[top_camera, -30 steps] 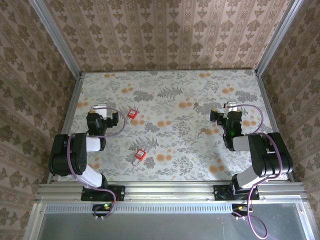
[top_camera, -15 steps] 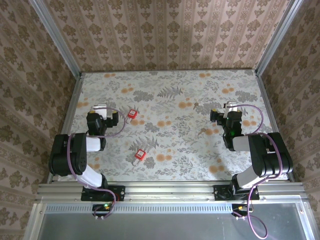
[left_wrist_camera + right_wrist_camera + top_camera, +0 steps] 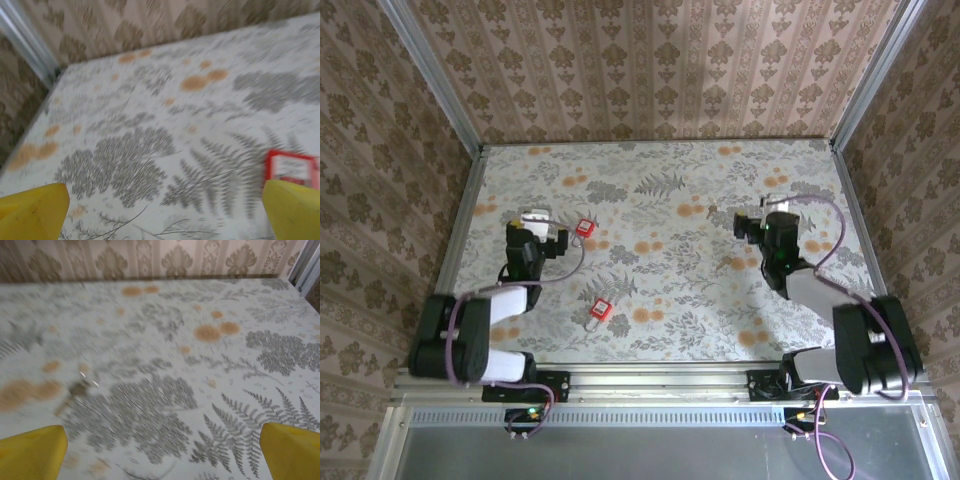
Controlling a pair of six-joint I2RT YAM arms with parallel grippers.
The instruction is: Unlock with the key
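Note:
Two red padlocks lie on the floral table: one point(image 3: 585, 228) at the back left and one point(image 3: 601, 310) nearer the front. My left gripper point(image 3: 542, 224) is just left of the back padlock and open, with nothing between its yellow fingertips point(image 3: 31, 211). In the left wrist view that padlock point(image 3: 292, 169) sits just above the right fingertip. My right gripper point(image 3: 764, 218) is open over the right side of the table, and its yellow fingertips point(image 3: 30, 450) are empty. A small dark, glinting object point(image 3: 75, 388), blurred, looks like the key and lies ahead and to the left of them.
Patterned walls close the table point(image 3: 670, 330) on three sides, with metal corner posts point(image 3: 430, 75) at the back. Purple cables point(image 3: 825, 235) loop off both wrists. Open table surface lies between the two arms.
Both arms have lifted a little. The left gripper has shifted right, toward the back padlock. The right gripper has moved slightly up and left. Both stay open.

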